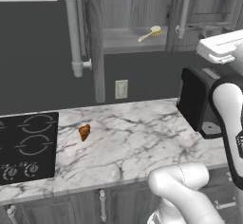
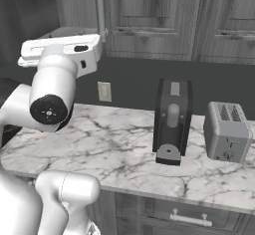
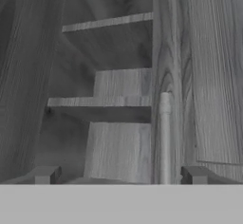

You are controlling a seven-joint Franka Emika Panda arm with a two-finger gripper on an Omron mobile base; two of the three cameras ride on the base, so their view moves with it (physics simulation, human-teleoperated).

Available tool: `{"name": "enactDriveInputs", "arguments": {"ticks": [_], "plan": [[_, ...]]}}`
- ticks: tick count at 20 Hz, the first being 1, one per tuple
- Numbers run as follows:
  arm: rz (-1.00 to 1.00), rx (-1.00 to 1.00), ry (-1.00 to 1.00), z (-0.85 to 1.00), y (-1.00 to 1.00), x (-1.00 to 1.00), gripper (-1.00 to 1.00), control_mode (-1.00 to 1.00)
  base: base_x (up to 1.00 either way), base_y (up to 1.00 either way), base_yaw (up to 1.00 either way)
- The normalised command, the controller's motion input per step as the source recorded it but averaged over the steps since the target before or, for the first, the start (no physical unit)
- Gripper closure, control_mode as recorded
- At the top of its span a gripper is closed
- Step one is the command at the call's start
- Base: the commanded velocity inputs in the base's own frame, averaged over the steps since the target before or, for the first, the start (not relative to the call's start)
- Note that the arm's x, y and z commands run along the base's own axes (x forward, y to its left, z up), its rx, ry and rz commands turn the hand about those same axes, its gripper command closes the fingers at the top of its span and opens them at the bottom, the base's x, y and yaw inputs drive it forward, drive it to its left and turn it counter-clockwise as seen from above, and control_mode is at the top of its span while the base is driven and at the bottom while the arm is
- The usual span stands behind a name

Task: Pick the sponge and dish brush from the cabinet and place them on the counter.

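The dish brush (image 1: 151, 33), a pale stick with a yellowish head, lies on the grey shelf of the open cabinet (image 1: 123, 40). The sponge is out of view. My white hand (image 1: 222, 47) is raised to shelf height, to the right of the brush and apart from it. In the hand view my gripper (image 3: 119, 175) is open with nothing between its fingertips (image 3: 45, 174). It faces grey wood-grain cabinet shelves (image 3: 121, 83), and a silver bar handle (image 3: 164, 137) stands upright near the right fingertip. The marble counter (image 1: 142, 137) lies below.
A small orange-brown pastry (image 1: 84, 132) lies on the counter beside the black cooktop (image 1: 26, 147). A black coffee machine (image 2: 172, 122) and a grey toaster (image 2: 226, 132) stand at the right. Long bar handles (image 1: 73, 28) hang at the cabinet doors.
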Motion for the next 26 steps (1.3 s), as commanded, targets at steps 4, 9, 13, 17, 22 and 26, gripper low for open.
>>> {"name": "enactDriveInputs", "arguments": {"ticks": [4, 9, 13, 17, 22, 26], "plan": [[0.00, 0.14, 0.00, 0.09, -0.19, 0.28, -1.00, -1.00, 0.00, 0.00, 0.00], [-0.01, 0.00, 0.00, -0.08, -0.03, 0.02, -1.00, -1.00, 0.00, 0.00, 0.00], [-0.01, 0.00, 0.00, -0.03, 0.00, 0.16, -1.00, -1.00, 0.00, 0.00, 0.00], [0.00, 0.00, 0.01, 0.00, 0.00, 0.48, -1.00, -1.00, 0.00, 0.00, 0.00], [-0.02, 0.00, 0.04, 0.00, -0.01, 0.64, -1.00, -1.00, 0.00, 0.00, 0.00], [-0.04, 0.00, 0.05, 0.00, -0.03, 0.63, -1.00, -1.00, 0.00, 0.00, 0.00]]}}
